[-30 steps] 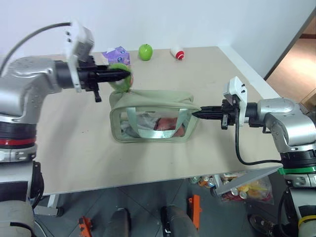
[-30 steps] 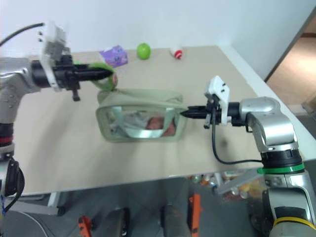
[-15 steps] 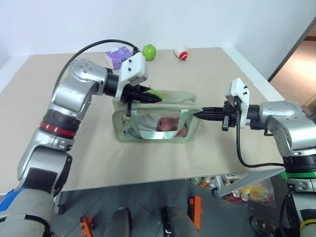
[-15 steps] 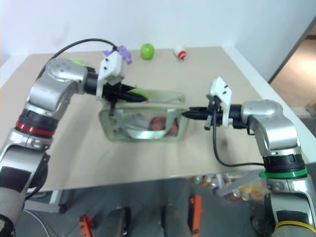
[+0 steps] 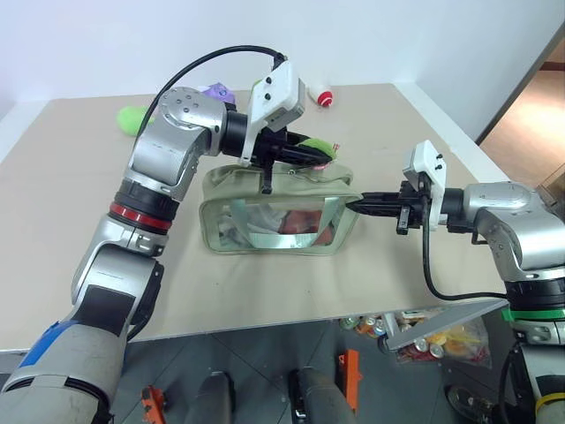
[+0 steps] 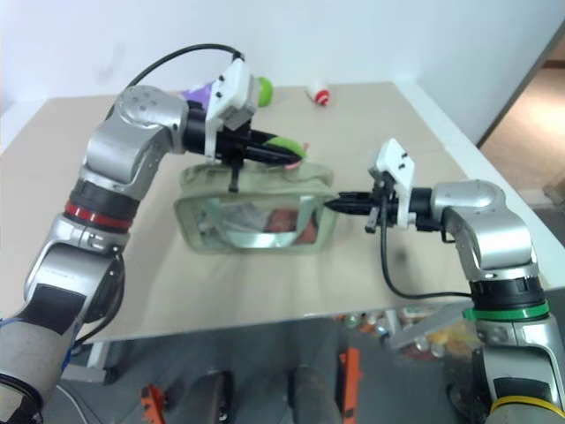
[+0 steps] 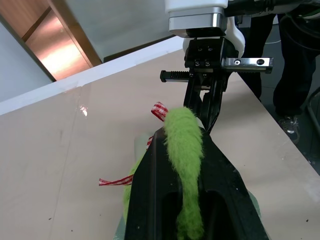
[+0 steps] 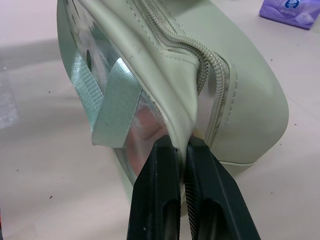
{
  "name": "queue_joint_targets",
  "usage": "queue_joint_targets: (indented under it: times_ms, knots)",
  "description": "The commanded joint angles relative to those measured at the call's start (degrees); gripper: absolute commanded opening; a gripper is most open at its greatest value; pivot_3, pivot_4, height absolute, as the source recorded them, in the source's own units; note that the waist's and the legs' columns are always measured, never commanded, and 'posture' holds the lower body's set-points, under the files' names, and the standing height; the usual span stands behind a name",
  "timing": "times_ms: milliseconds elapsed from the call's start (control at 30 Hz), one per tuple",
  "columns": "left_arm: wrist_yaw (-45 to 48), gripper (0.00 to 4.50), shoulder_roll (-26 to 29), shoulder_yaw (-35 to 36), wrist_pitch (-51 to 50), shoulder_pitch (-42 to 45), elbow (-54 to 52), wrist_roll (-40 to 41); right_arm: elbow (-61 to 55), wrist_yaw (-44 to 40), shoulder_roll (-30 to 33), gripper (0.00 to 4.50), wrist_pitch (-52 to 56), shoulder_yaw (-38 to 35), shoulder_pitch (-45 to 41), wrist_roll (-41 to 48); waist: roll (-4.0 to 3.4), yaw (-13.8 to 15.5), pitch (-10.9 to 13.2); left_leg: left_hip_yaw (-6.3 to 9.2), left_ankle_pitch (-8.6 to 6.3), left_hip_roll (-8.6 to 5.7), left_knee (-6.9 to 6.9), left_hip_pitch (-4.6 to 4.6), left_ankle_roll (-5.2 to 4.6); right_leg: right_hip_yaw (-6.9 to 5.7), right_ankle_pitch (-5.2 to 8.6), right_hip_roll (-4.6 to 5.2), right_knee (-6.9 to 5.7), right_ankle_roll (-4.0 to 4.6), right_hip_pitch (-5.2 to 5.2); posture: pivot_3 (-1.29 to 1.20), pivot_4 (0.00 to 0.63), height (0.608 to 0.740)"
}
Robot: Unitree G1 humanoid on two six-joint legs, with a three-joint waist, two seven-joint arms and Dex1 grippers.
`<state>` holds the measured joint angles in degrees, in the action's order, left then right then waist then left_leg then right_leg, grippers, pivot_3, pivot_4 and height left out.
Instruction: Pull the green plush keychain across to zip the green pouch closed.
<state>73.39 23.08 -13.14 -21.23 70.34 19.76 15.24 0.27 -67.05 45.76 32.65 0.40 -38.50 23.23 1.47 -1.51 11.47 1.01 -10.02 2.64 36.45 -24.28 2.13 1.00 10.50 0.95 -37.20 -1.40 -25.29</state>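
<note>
The green pouch point(image 5: 278, 208) stands in the middle of the table, a boxy pale sage bag with clear side windows and green straps. My left gripper point(image 5: 322, 155) is over the right part of its top, shut on the green plush keychain point(image 7: 184, 150), whose lime fuzz shows between the black fingers. A red-and-white cord point(image 7: 159, 110) trails from the keychain. My right gripper point(image 5: 353, 205) is shut on the fabric at the green pouch's point(image 8: 240, 100) right end, beside the end of the zipper point(image 8: 215, 75).
At the back of the table lie a purple tissue box point(image 5: 218, 90), a loose lime plush blob point(image 5: 132, 117), a green apple point(image 6: 262, 87) and a small red-and-white object point(image 5: 324, 96). The table's right edge point(image 5: 459, 150) runs close behind my right arm.
My left gripper has carried the keychain rightward along the pouch's top, from its left end to near its right end. The right gripper has kept its hold in place.
</note>
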Motion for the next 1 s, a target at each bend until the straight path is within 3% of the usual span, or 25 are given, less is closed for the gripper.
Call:
queue_joint_targets:
  times_ms: [33, 167, 200, 400, 600, 733, 900, 1000]
  knots:
    - [-1.1, 0.04, 2.3, 3.7, -0.8, 0.1, -2.3, 1.0, -0.5, -0.1, -0.3, 0.0, -0.2, 0.5, -1.2, 0.0, 0.0, -0.2, 0.0, 0.01, 0.0, 0.01, 0.0, 0.0, 0.0, 0.0, 0.0, -0.01, 0.0, 0.0, 0.0, 0.0, 0.15, 0.74]
    - [-1.4, 0.04, 4.9, 5.7, -3.4, -1.1, -3.5, 2.3, -0.2, -0.3, -0.2, 0.0, -0.2, 0.7, -1.3, 0.0, 0.0, -0.4, 0.0, 0.02, 0.0, 0.02, 0.0, 0.01, 0.0, 0.0, 0.0, -0.04, 0.0, 0.0, 0.0, 0.0, 0.15, 0.74]
    - [-1.5, 0.77, 6.0, 6.6, -4.2, -1.7, -4.1, 2.8, -0.1, -0.4, -0.3, 0.0, -0.3, 0.8, -1.3, -0.1, 0.0, -0.5, 0.0, 0.02, 0.0, 0.02, 0.0, 0.01, 0.0, 0.0, 0.0, -0.04, 0.0, 0.0, 0.01, 0.0, 0.15, 0.74]
    - [-1.5, 2.73, 9.6, 9.3, -8.5, -4.2, -8.3, 5.9, 0.7, -0.7, -0.6, 0.0, -0.5, 1.5, -2.0, -0.2, 0.0, -0.6, 0.0, 0.03, 0.0, 0.03, -0.01, 0.01, 0.0, 0.01, -0.01, -0.04, 0.0, -0.01, 0.02, 0.0, 0.15, 0.74]
    - [-1.0, 2.73, 15.0, 13.3, -14.6, -8.8, -14.6, 10.8, 1.4, -0.9, -1.0, 0.0, -0.9, 2.2, -2.7, -0.4, 0.0, -1.1, 0.0, 0.02, 0.0, 0.04, -0.02, 0.02, 0.0, 0.05, -0.01, -0.06, -0.01, -0.02, 0.01, 0.0, 0.15, 0.74]
    - [-1.8, 2.73, 21.5, 18.7, -19.9, -13.8, -18.0, 14.4, 1.5, -0.9, -1.4, 0.0, -1.1, 2.4, -2.6, -0.5, 0.0, -1.3, 0.0, 0.03, 0.0, 0.1, -0.06, 0.06, 0.0, 0.05, -0.01, -0.12, -0.02, 0.0, 0.0, 0.0, 0.15, 0.74]
    - [-0.4, 2.73, 31.1, 24.3, -23.9, -27.8, -24.5, 17.8, 2.2, -1.1, -2.2, 0.0, -1.5, 2.7, -2.7, -0.7, 0.0, -1.4, 0.0, 0.02, 0.0, 0.14, -0.11, 0.12, 0.0, 0.05, 0.03, -0.14, -0.03, 0.06, -0.01, 0.0, 0.15, 0.74]
    - [-1.0, 2.73, 33.0, 26.3, -24.8, -34.0, -27.5, 19.3, 2.7, -1.4, -2.5, 0.0, -1.9, 2.9, -3.0, -0.9, 0.02, -1.2, 0.0, 0.02, 0.0, 0.14, -0.1, 0.11, 0.0, 0.03, 0.04, -0.13, -0.02, 0.08, 0.01, 0.0, 0.15, 0.74]
